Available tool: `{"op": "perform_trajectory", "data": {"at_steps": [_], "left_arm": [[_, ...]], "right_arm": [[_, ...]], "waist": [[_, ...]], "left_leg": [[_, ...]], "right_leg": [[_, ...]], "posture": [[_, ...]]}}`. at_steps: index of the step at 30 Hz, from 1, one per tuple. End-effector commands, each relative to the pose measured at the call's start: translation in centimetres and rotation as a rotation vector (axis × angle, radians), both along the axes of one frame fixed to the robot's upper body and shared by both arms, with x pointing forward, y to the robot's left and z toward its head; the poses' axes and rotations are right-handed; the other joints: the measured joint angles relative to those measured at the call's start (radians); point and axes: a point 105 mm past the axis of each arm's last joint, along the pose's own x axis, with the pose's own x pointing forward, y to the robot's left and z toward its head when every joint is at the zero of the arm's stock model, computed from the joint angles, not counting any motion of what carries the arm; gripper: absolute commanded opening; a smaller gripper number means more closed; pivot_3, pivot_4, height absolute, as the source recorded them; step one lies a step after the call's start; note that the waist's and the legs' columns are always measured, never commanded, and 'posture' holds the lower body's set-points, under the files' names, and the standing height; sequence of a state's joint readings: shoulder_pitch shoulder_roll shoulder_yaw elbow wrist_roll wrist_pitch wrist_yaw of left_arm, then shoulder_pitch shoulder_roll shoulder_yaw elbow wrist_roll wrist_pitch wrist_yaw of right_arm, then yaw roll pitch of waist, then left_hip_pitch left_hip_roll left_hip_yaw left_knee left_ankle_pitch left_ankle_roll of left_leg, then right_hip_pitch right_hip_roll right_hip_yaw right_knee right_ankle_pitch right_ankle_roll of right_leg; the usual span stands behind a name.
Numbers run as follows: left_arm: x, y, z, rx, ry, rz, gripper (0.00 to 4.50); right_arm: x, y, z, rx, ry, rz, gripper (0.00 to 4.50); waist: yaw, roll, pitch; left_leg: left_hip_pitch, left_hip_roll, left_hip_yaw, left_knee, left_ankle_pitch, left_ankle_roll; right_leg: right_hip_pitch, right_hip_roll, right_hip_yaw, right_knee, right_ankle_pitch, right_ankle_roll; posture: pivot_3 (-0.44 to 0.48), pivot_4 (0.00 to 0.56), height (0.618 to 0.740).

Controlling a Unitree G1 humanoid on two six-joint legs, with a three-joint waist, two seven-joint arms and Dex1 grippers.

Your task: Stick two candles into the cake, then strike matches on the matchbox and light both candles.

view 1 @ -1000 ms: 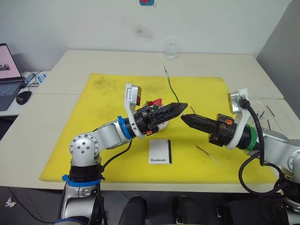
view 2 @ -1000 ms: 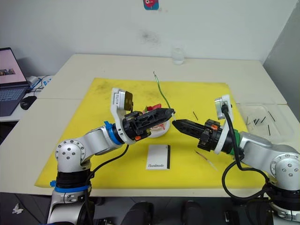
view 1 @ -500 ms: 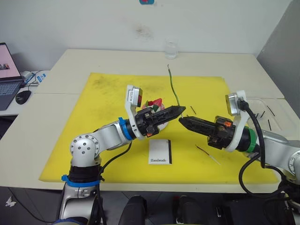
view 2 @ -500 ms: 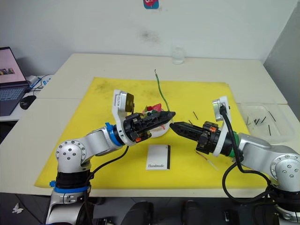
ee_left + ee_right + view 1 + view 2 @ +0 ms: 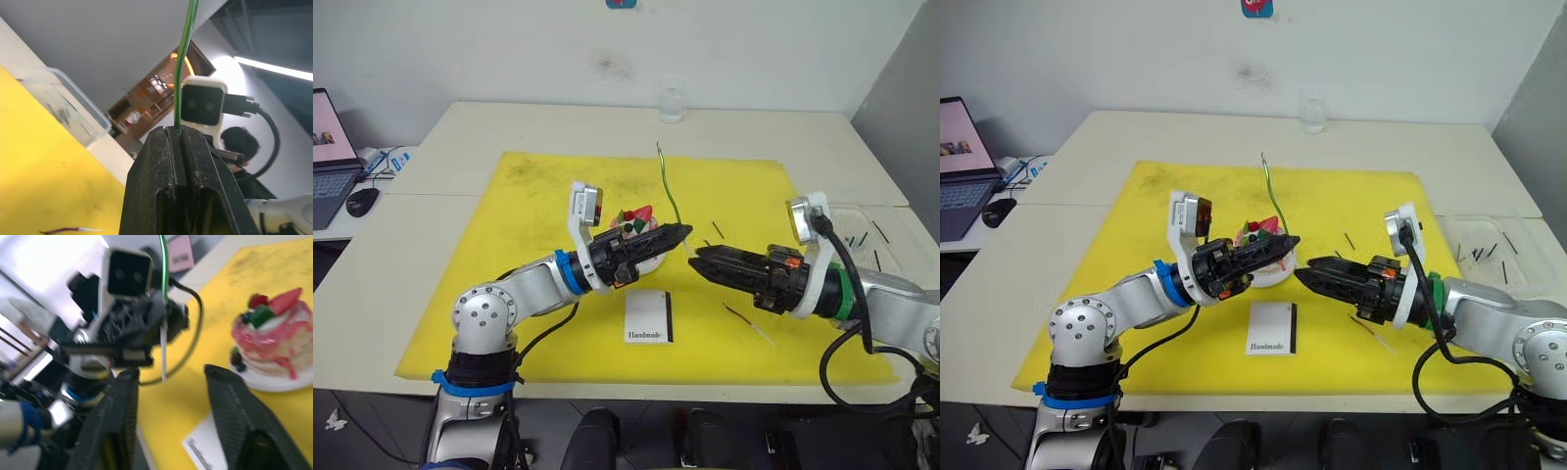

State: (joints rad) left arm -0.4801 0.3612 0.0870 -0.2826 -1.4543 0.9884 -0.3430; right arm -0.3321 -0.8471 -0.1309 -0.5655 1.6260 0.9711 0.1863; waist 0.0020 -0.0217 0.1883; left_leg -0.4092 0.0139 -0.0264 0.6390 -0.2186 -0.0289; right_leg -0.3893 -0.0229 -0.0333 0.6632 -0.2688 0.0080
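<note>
green candle (image 5: 667,188) stands up and tilted from the tips of the left gripper (image 5: 682,233), whose fingers are pinched tight on its lower end; its pale end pokes out below the fingers in the right wrist view. the stick rises over the yellow mat (image 5: 538,196) just beside the cake (image 5: 636,223), not in it. cake sits on its white plate (image 5: 1268,278) mid-mat, partly behind the left gripper, strawberry on top, no candle stuck in.

right gripper (image 5: 696,262) faces the left one tip to tip, close but apart, fingers spread w/ a clear gap, holding nothing.

reddish-brown candle (image 5: 745,321) lies flat on the mat under the right arm, pale end toward the near edge. matchbox (image 5: 648,316) lies flat in front of the cake, near the mat's front, "handmade" side up, black strip on its right.

a few matches (image 5: 717,230) lie loose on the mat to the right of the cake. more dark sticks sit in a clear tray (image 5: 879,230) on the table (image 5: 754,132) off the mat's right edge. glass (image 5: 671,102) at the table's far side, laptop (image 5: 331,157) far left.
</note>
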Motion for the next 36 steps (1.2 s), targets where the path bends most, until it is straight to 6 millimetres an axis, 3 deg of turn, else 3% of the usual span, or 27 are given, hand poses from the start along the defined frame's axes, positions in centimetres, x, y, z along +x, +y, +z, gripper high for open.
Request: {"op": "perform_trajectory", "data": {"at_steps": [1,4,8,14,20,28,36], "left_arm": [[0.8,1.5,2.8,0.077,-0.239,0.190,0.00],[1.1,2.8,3.9,0.162,-0.367,0.301,0.00],[2.6,5.6,4.3,0.312,-0.558,0.496,0.00],[4.6,8.1,3.1,0.385,-0.623,0.607,0.00],[5.7,8.2,1.9,0.434,-0.716,0.612,0.00],[6.7,8.0,-1.4,0.437,-0.632,0.586,0.00],[7.8,7.6,-3.4,0.431,-0.577,0.549,0.00]], "right_arm": [[-0.6,0.1,0.7,-0.162,-0.184,0.046,3.48],[-0.4,0.7,1.2,-0.266,-0.322,0.070,4.48],[0.5,1.4,1.4,-0.354,-0.461,0.083,4.48],[2.4,2.1,1.1,-0.351,-0.502,0.051,4.48],[3.1,2.7,0.6,-0.368,-0.539,0.035,4.48],[2.8,3.4,-0.4,-0.364,-0.542,0.022,4.48],[2.6,3.7,-0.9,-0.361,-0.536,0.015,4.48]], "waist": [[0.001,0.000,0.000],[0.000,0.000,0.000],[-0.001,0.000,0.000],[0.000,0.000,0.000],[0.004,0.000,0.000],[0.002,0.000,0.000],[0.000,0.000,0.000]], "left_leg": [[0.000,0.000,0.000,0.000,0.000,0.000],[0.000,0.000,0.000,-0.001,0.000,0.000],[0.001,0.000,0.000,-0.005,0.000,0.000],[0.000,0.001,0.001,-0.006,0.000,0.000],[-0.001,0.001,0.001,-0.006,0.000,0.000],[-0.001,0.002,0.000,-0.007,0.000,0.000],[0.000,0.002,0.000,-0.006,0.000,0.000]], "right_leg": [[0.000,0.000,0.000,0.000,0.000,0.000],[-0.001,0.001,0.000,-0.001,0.000,0.000],[-0.001,0.002,0.000,-0.002,0.000,0.000],[-0.001,0.000,0.000,-0.004,0.000,0.000],[-0.002,-0.001,-0.001,-0.005,0.000,0.000],[-0.002,0.000,-0.001,-0.004,0.000,0.000],[-0.002,0.000,-0.002,-0.002,0.000,0.000]], "posture": [[0.000,0.150,0.740],[0.000,0.150,0.740],[0.000,0.150,0.740],[0.000,0.150,0.740],[0.000,0.150,0.740],[0.000,0.150,0.740],[0.000,0.150,0.740]]}}
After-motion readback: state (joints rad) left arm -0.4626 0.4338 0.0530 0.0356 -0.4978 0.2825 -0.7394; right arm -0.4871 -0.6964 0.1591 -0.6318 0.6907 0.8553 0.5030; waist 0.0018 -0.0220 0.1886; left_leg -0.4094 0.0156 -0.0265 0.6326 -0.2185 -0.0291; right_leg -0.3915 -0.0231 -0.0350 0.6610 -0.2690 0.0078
